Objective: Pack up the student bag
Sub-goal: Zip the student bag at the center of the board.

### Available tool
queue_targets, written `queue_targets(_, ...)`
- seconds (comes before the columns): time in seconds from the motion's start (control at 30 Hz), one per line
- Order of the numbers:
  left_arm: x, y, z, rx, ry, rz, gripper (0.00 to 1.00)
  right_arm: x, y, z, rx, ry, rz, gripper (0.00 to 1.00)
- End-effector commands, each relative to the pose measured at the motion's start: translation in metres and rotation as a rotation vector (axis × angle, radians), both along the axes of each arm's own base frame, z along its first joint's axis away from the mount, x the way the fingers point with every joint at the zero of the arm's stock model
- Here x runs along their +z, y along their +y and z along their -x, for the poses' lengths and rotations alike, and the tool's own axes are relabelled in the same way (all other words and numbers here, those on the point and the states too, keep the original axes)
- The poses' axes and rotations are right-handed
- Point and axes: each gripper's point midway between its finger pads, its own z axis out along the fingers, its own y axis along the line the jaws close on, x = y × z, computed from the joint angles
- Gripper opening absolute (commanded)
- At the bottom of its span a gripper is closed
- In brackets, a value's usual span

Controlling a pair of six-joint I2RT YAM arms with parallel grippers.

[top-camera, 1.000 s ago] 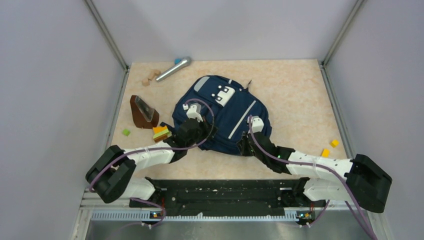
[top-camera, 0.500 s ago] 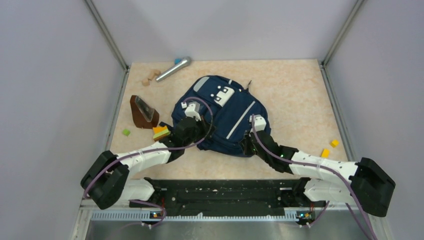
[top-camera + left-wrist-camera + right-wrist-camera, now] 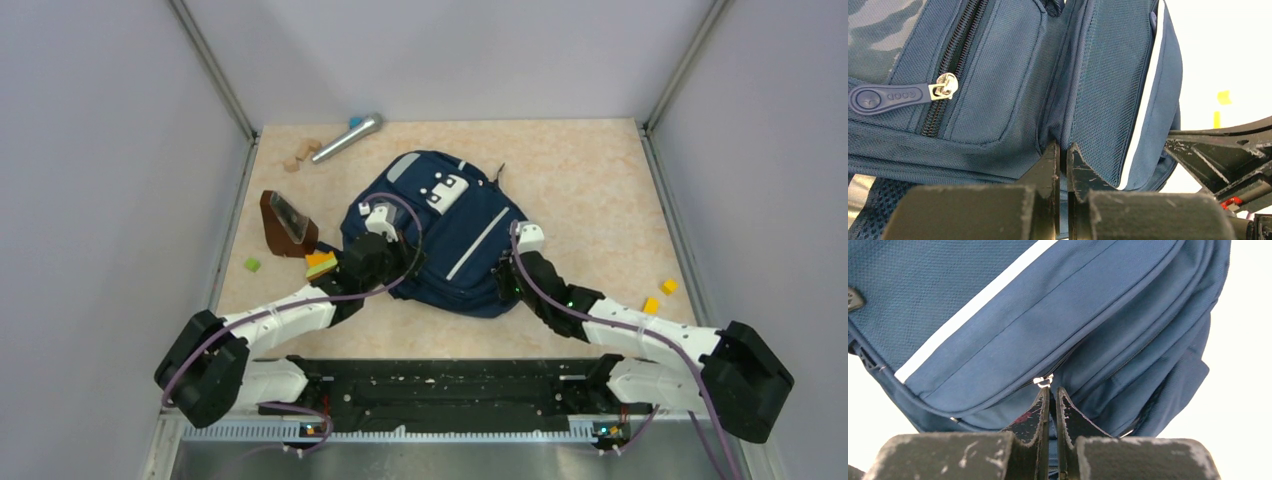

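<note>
Right end effector (image 3: 1053, 391) shifted right, pinching student bag (image 3: 470, 225) zipper pull, table (image 3: 600, 190) beyond

student bag (image 3: 455, 225): flat | left gripper (image 3: 392, 246): on left side | right gripper (image 3: 504, 282): right edge

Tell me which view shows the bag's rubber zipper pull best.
The left wrist view: the rubber zipper pull is close and sharp, letters visible. The top view shows the whole student bag, but the pull is too small to find. The right wrist view shows only another metal slider.
</note>
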Motion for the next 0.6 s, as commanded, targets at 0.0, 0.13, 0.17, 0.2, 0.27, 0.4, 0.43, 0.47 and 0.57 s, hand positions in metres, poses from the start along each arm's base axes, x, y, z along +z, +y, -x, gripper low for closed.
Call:
queue_targets(0.0,0.022,0.017,-0.013,0.046,-0.109,-0.028,0.0,0.013,-0.023,-0.02,-0.08,-0.055,0.053,0.0)
queue_targets(0.13,0.013,0.023,-0.007,0.034,-0.109,-0.065,0.0,0.014,-0.026,-0.031,-0.099,-0.065,0.034,0.0)
queue_targets(0.17,0.012,0.025,-0.005,0.03,-0.114,-0.073,0.0,0.015,-0.027,-0.034,-0.107,-0.07,0.028,0.0)
queue_targets(0.2,0.01,0.027,-0.003,0.024,-0.118,-0.083,0.0,0.015,-0.028,-0.037,-0.114,-0.074,0.025,0.0)
queue_targets(0.27,0.005,0.031,0.002,0.014,-0.116,-0.105,0.0,0.017,-0.03,-0.042,-0.131,-0.081,0.019,0.0)
queue_targets(0.4,-0.005,0.042,0.009,0.014,-0.112,-0.16,0.0,0.014,-0.037,-0.052,-0.178,-0.083,0.009,0.0)
queue_targets(0.43,-0.008,0.045,0.011,0.013,-0.111,-0.177,0.0,0.012,-0.038,-0.053,-0.186,-0.081,0.003,0.0)
queue_targets(0.47,-0.009,0.049,0.013,0.016,-0.109,-0.196,0.0,0.011,-0.039,-0.055,-0.194,-0.08,-0.006,0.0)
queue_targets(0.57,-0.011,0.061,0.015,0.035,-0.109,-0.252,0.0,0.012,-0.039,-0.06,-0.206,-0.083,-0.033,0.0)
